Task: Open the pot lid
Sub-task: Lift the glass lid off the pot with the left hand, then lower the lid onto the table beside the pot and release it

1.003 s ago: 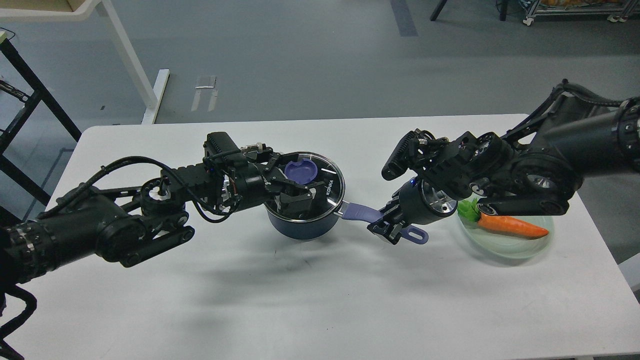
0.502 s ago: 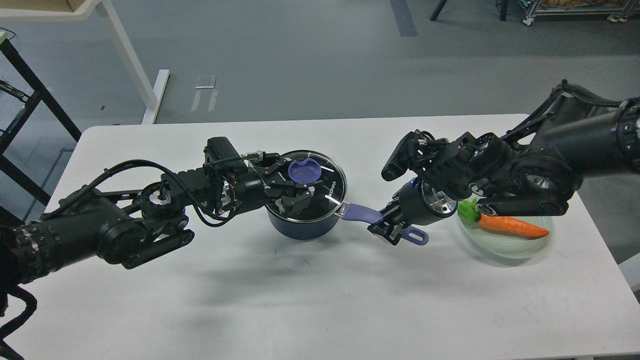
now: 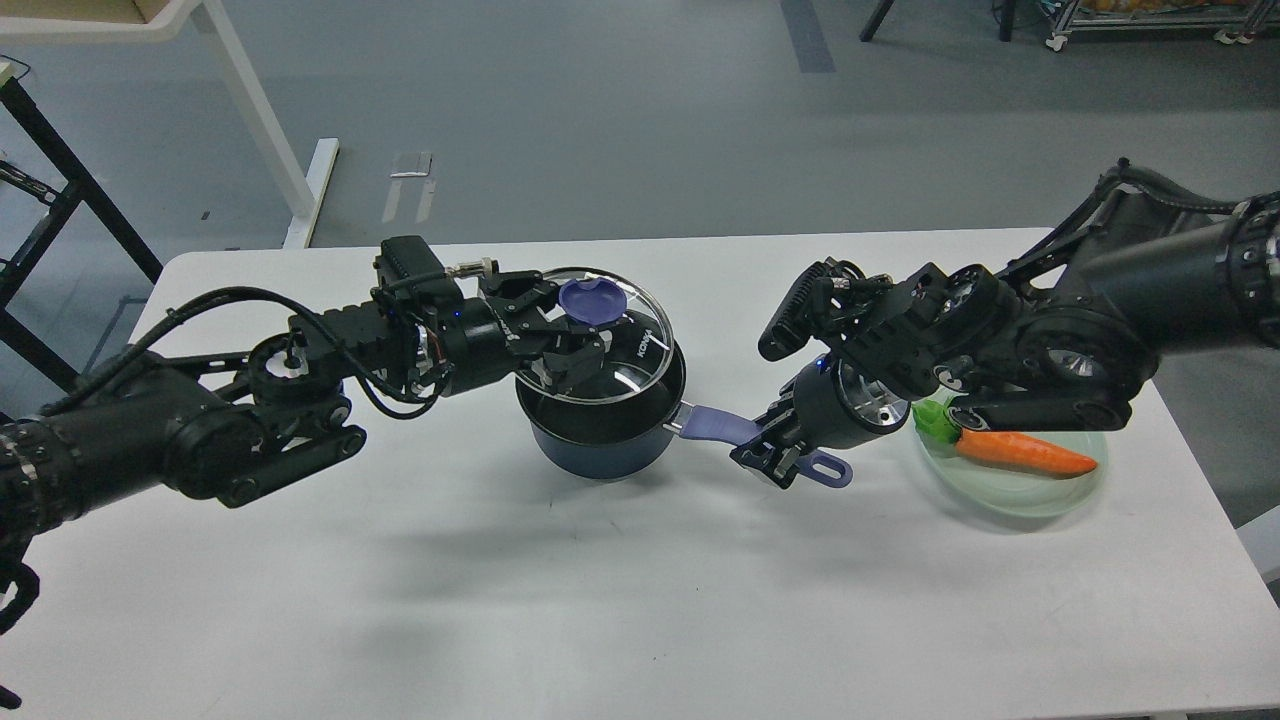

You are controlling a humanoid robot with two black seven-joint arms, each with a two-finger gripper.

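Observation:
A dark blue pot (image 3: 600,445) stands in the middle of the white table (image 3: 560,600). Its glass lid (image 3: 620,345) with a purple knob (image 3: 592,297) is lifted off the rim, tilted and shifted to the back left. My left gripper (image 3: 575,340) is shut on the lid at the knob and holds it above the pot. My right gripper (image 3: 770,450) is shut on the pot's purple handle (image 3: 715,424) at the right.
A pale green plate (image 3: 1040,490) with an orange carrot (image 3: 1020,452) lies on the table's right side, just under my right arm. A white desk leg (image 3: 265,130) and a black frame (image 3: 60,190) stand on the floor beyond the table.
My left gripper has raised the lid off the pot and carried it up and to the left. The pot's dark inside now shows. The right gripper has stayed on the handle.

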